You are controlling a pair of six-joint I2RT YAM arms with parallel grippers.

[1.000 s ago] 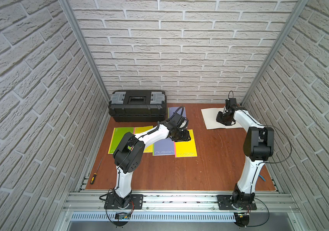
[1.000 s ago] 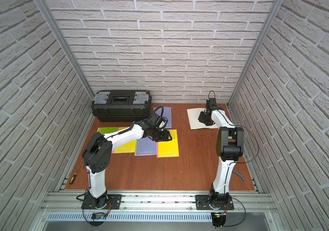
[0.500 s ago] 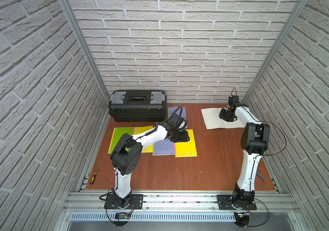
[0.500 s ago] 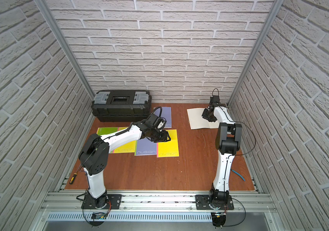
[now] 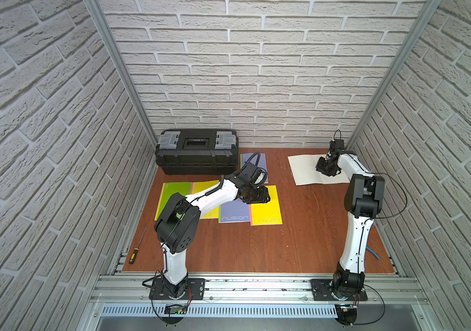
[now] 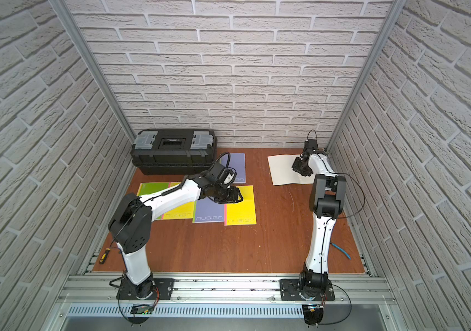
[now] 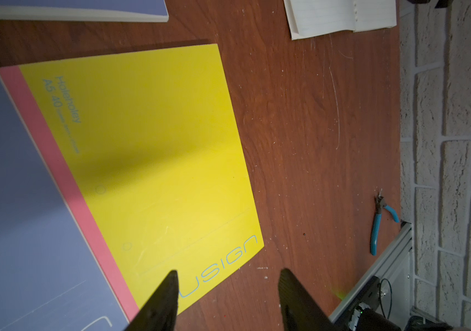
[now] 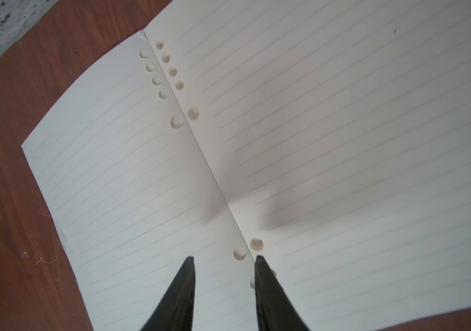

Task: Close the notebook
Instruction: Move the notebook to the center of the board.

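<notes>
Where open notebook (image 5: 303, 169) lies flat at bench (image 5: 300, 229) far right corner, right hand (image 8: 224, 257) hangs just over its spine, jaws part-open, empty. Left hand (image 7: 227, 271) half-open, empty, above yellow notebook (image 7: 157, 143). Versus second ago: open notebook unmoved, right hand shifted and lowered.

A black toolbox (image 5: 197, 152) stands at the back of the bench (image 5: 257, 249). Before it lie a closed green notebook (image 5: 171, 192), purple notebook (image 5: 233, 212) and yellow notebook (image 5: 266, 211). A screwdriver (image 5: 135, 252) lies beyond the left edge, and blue pliers (image 7: 376, 232) lie near the right wall.
</notes>
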